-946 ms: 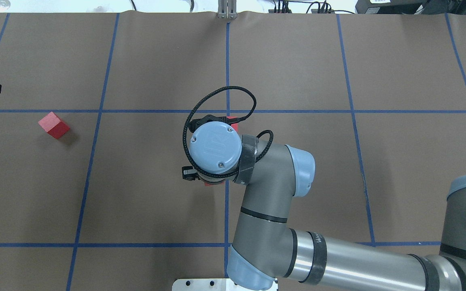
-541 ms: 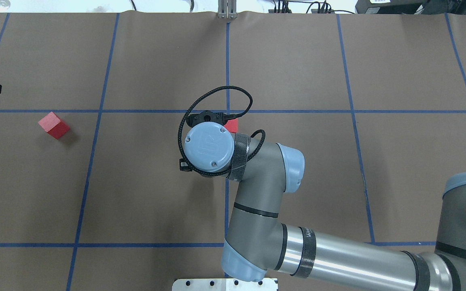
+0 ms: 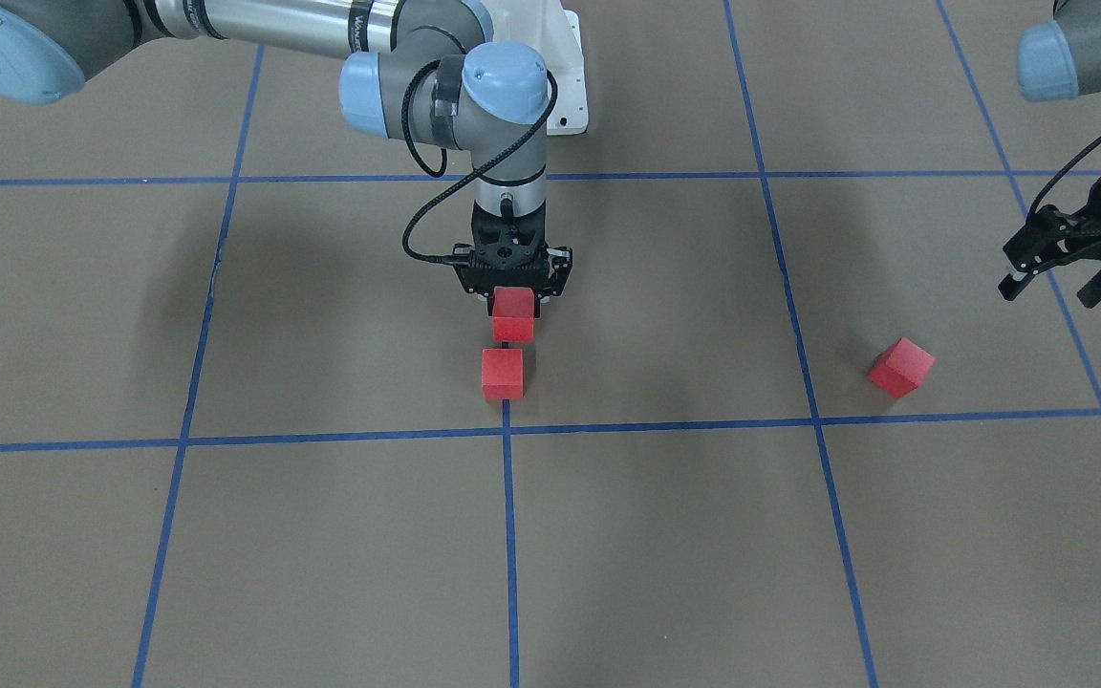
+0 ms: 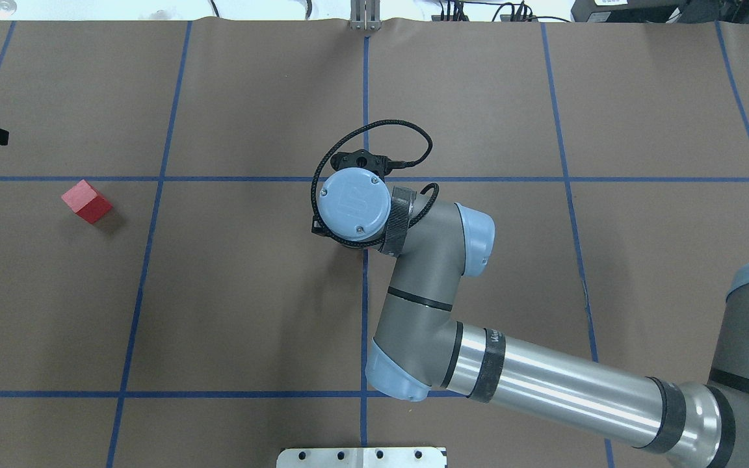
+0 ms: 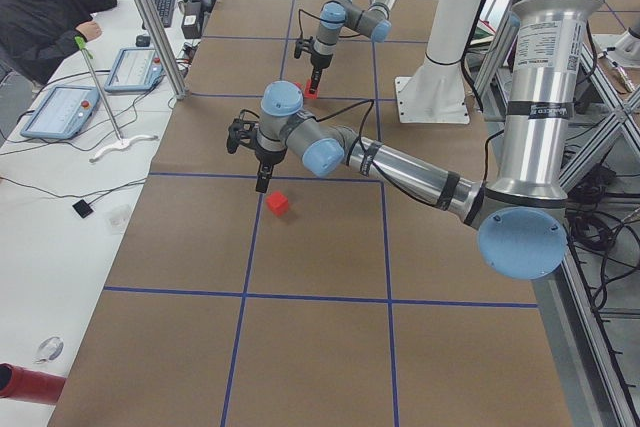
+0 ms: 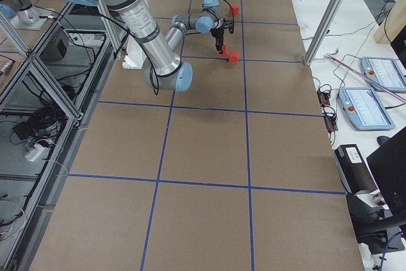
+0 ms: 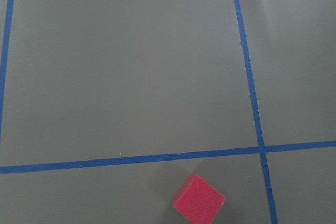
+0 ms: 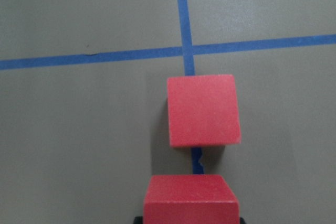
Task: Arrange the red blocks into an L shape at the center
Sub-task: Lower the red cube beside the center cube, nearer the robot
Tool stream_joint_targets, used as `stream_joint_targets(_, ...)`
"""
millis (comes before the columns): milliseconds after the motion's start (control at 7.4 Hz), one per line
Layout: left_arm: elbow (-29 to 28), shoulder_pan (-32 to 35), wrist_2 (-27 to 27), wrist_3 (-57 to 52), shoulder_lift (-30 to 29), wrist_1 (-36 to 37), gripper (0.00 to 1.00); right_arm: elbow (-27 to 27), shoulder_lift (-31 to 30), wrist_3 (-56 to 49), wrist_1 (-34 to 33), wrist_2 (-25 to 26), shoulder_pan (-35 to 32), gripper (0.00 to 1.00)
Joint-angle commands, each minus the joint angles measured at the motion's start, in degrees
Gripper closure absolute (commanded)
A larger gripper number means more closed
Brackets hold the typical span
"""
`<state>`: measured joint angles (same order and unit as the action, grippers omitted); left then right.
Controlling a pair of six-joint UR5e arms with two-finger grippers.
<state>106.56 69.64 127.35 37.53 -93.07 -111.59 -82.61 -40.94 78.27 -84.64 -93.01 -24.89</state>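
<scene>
My right gripper [image 3: 513,308] is shut on a red block [image 3: 513,315] and holds it low, just on the robot's side of a second red block [image 3: 503,372]. That second block rests on the vertical tape line close to the center crossing [image 3: 506,430]. In the right wrist view the resting block [image 8: 203,110] lies just short of the crossing [image 8: 185,51], with the held block [image 8: 190,199] at the bottom edge. The third red block [image 3: 901,366] lies apart, also seen from overhead [image 4: 86,201]. My left gripper [image 3: 1055,285] is open and empty, above and beside it.
In the overhead view my right wrist [image 4: 354,205] hides both central blocks. The white base plate [image 4: 361,457] is at the near edge. Blue tape lines [image 4: 153,179] divide the brown surface. An operator [image 5: 45,7] sits beyond the far side with tablets.
My right arm has moved away from the robot toward the center crossing with the red block held. Its wrist now hides the resting block overhead. The left gripper barely shifted.
</scene>
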Motion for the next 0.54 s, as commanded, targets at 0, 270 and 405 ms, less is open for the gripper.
stream_joint_targets(0, -0.04, -0.03, 0.00, 0.00, -0.09, 0.05, 0.01, 2.80, 0.16, 0.57, 3.70, 0.02, -0.69, 1.00)
stream_joint_targets(270, -0.04, -0.03, 0.00, 0.09, -0.18, 0.05, 0.01, 2.80, -0.10, -0.22, 3.61, -0.06, -1.12, 1.00)
stream_joint_targets(405, -0.04, -0.03, 0.00, 0.09, -0.18, 0.05, 0.01, 2.80, -0.28, -0.48, 3.61, -0.07, -1.22, 1.00)
